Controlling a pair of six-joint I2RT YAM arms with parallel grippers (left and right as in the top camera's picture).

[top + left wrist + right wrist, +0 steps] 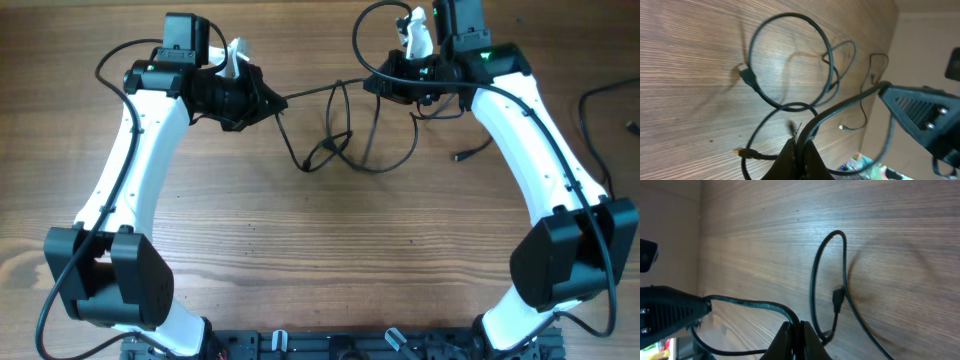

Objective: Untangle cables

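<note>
As both arms stretch toward the far side of the bench, a black cable hangs between them. The left tool is clenched on one stretch of it and the right tool is clenched on another. Between the two, the cable runs lifted off the wood, sagging a little. Below that span the rest drops into a loose tangle of overlapping loops hanging above the bench, roughly midway between the arms.

Seen from the left wrist, the left fingers are pressed together with the cable coming out between them and curving up toward the other arm. Beyond them a wide round loop hangs above the wood, with a black plug on it. An amber-tipped plug lies beside a lower loop, close to the fingers.

Seen from the right wrist, the right fingers are shut tight on the cable, which bends away to the left toward the other tool. A tall narrow loop hangs past them above the bench, with a small dark plug against one side of it.

A loose plug sits on the bench beside the right forearm, apart from the tangle. Another dark lead curls at the right-hand edge.
</note>
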